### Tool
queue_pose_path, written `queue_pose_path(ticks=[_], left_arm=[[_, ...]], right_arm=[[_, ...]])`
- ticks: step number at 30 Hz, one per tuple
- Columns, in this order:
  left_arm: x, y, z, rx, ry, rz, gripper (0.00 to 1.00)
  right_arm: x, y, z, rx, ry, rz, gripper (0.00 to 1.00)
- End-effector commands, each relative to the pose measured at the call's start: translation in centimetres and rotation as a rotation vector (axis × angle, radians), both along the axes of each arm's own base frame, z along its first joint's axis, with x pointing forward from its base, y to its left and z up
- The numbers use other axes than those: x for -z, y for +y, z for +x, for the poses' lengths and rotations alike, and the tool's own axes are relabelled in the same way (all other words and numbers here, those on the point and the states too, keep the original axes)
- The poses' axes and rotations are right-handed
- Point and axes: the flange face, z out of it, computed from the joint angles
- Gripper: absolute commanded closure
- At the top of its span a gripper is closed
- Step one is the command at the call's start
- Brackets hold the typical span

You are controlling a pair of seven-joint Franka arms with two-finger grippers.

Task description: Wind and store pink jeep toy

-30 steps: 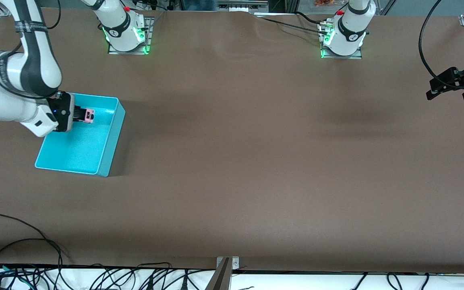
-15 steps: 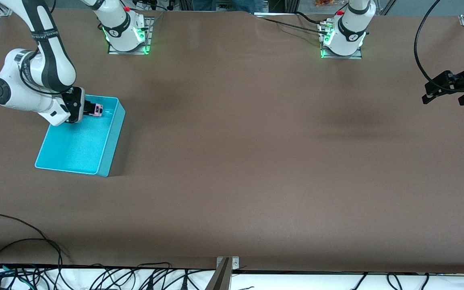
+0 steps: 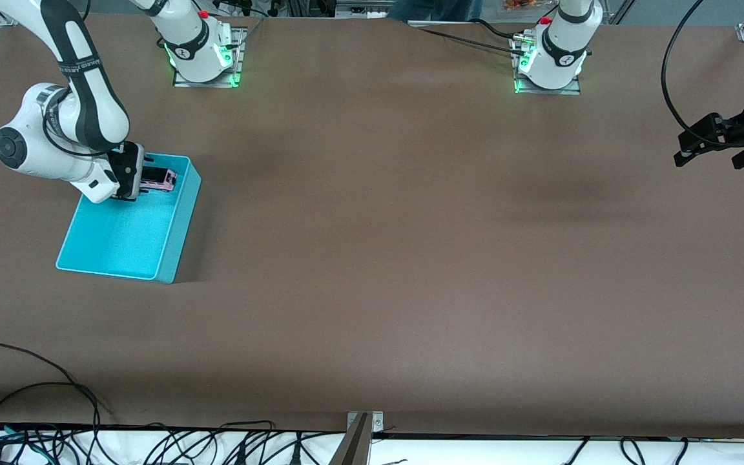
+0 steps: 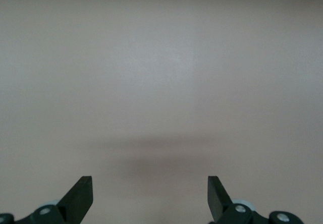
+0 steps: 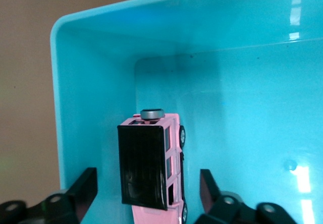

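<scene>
The pink jeep toy point(image 3: 159, 178) point(image 5: 151, 168), with its black roof, lies inside the turquoise bin point(image 3: 178, 223) in the corner farther from the front camera. My right gripper point(image 3: 141, 177) point(image 5: 147, 186) is in that bin, open. Its fingers point(image 5: 86, 183) stand on either side of the jeep with a gap on each side. My left gripper point(image 3: 711, 145) point(image 4: 150, 193) hangs open and empty over the bare table at the left arm's end, where that arm waits.
The bin wall point(image 5: 91, 108) rises close beside the jeep and the right fingers. Cables point(image 3: 55, 387) lie along the table edge nearest the front camera. The brown table point(image 3: 411, 226) stretches between the bin and the left gripper.
My right gripper carried the jeep toward the bin's farther corner, then opened and let it go. The left gripper shifted slightly.
</scene>
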Motion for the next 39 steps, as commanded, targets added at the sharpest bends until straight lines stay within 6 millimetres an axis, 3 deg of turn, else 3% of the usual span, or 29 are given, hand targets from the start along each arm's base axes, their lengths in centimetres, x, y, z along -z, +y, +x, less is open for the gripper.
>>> queue_pose_path(ticks=[1, 4, 10, 19, 27, 31, 39], left_arm=[[-0.2, -0.2, -0.5, 0.013, -0.02, 0.022, 0.0], [-0.2, -0.1, -0.5, 0.012, -0.02, 0.02, 0.0], [-0.2, 0.0, -0.5, 0.01, -0.02, 0.02, 0.0], [-0.2, 0.0, -0.5, 0.01, -0.02, 0.02, 0.0], [-0.2, 0.1, -0.5, 0.008, -0.02, 0.019, 0.0], [-0.2, 0.1, -0.5, 0.008, -0.017, 0.018, 0.0], [-0.2, 0.1, -0.5, 0.007, -0.017, 0.019, 0.0]], right_arm=[[-1.5, 0.0, 1.3, 0.004, -0.045, 0.019, 0.0], [-3.6, 0.5, 3.3, -0.006, -0.077, 0.018, 0.0], [-10.4, 1.4, 8.3, 0.037, -0.082, 0.021, 0.0], [-19.7, 5.6, 11.8, 0.359, -0.051, -0.071, 0.0], [-27.6, 8.9, 13.4, 0.747, -0.065, -0.216, 0.0], [-30.1, 11.2, 13.6, 0.913, -0.084, -0.282, 0.0], [-34.9, 11.5, 13.1, 1.231, -0.084, -0.324, 0.0]])
